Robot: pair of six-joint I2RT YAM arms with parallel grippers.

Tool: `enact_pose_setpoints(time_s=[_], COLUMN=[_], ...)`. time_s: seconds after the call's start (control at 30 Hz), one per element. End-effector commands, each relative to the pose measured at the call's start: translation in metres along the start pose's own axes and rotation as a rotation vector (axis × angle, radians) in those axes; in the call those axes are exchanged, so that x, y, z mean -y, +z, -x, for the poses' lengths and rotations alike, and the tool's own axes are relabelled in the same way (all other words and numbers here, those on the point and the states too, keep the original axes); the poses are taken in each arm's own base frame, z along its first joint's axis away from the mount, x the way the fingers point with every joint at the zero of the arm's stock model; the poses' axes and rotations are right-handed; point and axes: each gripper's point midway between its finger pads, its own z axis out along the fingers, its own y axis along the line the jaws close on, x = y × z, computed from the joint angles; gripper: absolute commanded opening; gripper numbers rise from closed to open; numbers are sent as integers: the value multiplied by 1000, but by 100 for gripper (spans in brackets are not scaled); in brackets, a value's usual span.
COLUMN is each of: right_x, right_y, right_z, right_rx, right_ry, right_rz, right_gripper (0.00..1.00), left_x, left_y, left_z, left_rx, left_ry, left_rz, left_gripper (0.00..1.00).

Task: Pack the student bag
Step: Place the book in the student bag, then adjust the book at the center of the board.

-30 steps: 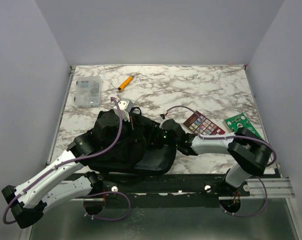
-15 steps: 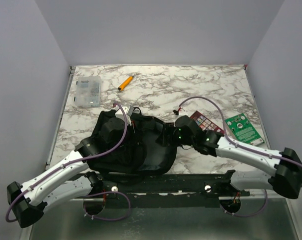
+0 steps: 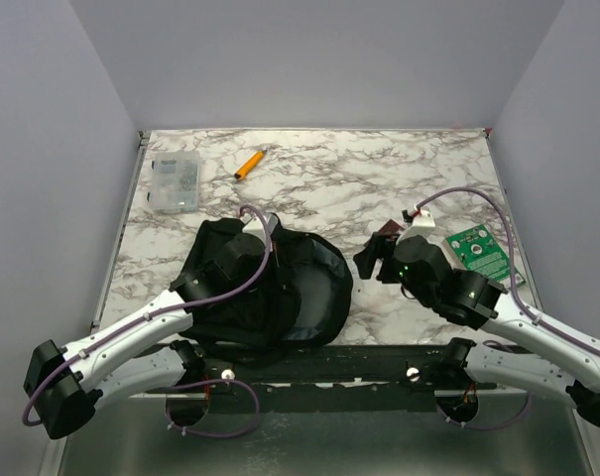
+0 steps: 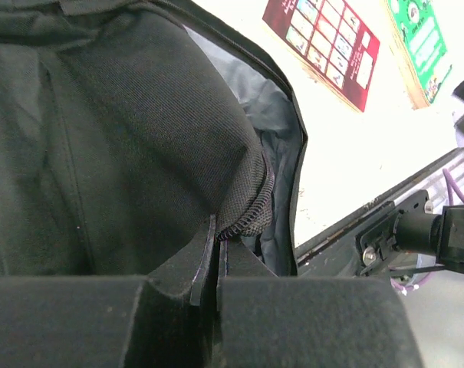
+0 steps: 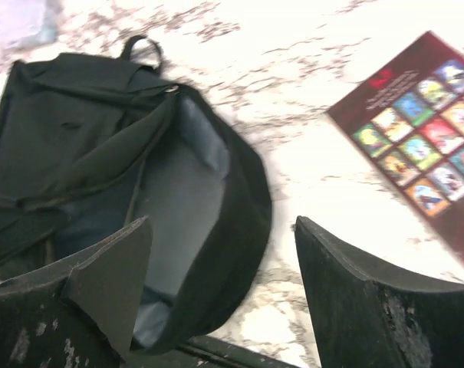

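The student bag (image 3: pixel 280 297), a large black backpack, lies at the near left of the marble table with its grey-lined main compartment gaping open toward the right. My left gripper (image 3: pixel 268 246) is shut on the bag's zipper edge (image 4: pixel 243 218) and holds the upper flap up. My right gripper (image 3: pixel 372 254) is open and empty, just right of the bag's rim and clear of it. In the right wrist view the open bag (image 5: pixel 101 130) shows behind my open fingers (image 5: pixel 113 276). I cannot see anything inside the bag.
A maroon booklet with a picture grid (image 5: pixel 419 130) lies right of the bag, mostly under my right arm in the top view. A green card (image 3: pixel 481 253) lies beyond it. An orange pen (image 3: pixel 247 164) and a clear plastic box (image 3: pixel 175 182) sit at the far left.
My right gripper has pulled out of the bag's opening and moved right, over the booklet. My left gripper has kept its hold on the flap, and the flap has sunk lower.
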Motion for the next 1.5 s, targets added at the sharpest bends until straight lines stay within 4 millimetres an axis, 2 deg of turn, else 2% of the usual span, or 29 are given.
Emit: enact_pose_setpoints(time_s=[0.0,0.13,0.23,0.37,0.43,0.53,0.63,0.73,0.87,0.9,1.0,1.03,1.13,1.3,1.47], right_x=[45,72,96,134,148,152,154,167,213,232,257,262,269,264,250], right_y=[-5,0,16,50,62,76,83,88,81,74,59,57,55,68,73], right_z=[27,43,44,23,12,0,-11,-17,-27,-27,-22,-21,-26,-47,-48], right_rx=[112,128,96,-40,-93,-145,-159,-166,-146,-122,-56,-42,-64,-142,-180], right_ry=[-1,24,63,177,236,313,387,453,598,639,627,612,601,609,546], right_rz=[-230,-330,-341,-326,-320,-268,-218,-228,-402,-464,-584,-605,-642,-587,-477], right_gripper=[79,82,84,85,86,87,89,90,92,92,95,100,100,100,99], left_x=[-3,4,10,18,21,25,29,37,49,53,61,63,69,79,86], left_y=[9,16,20,22,20,16,12,9,3,0,-7,-10,-18,-31,-40], left_z=[-32,-42,-49,-57,-60,-63,-61,-56,-46,-42,-33,-30,-23,-15,-7], left_rx=[-93,-135,-182,-232,-248,-263,-265,-259,-242,-233,-213,-205,-188,-166,-143], left_ry=[-13,1,8,21,37,62,89,105,112,116,140,147,164,160,160], left_rz=[-58,-119,-149,-202,-224,-259,-287,-313,-353,-366,-389,-394,-408,-446,-469], left_gripper=[0,0,0,7,8,17,19,23,34,39,51,54,62,67,70])
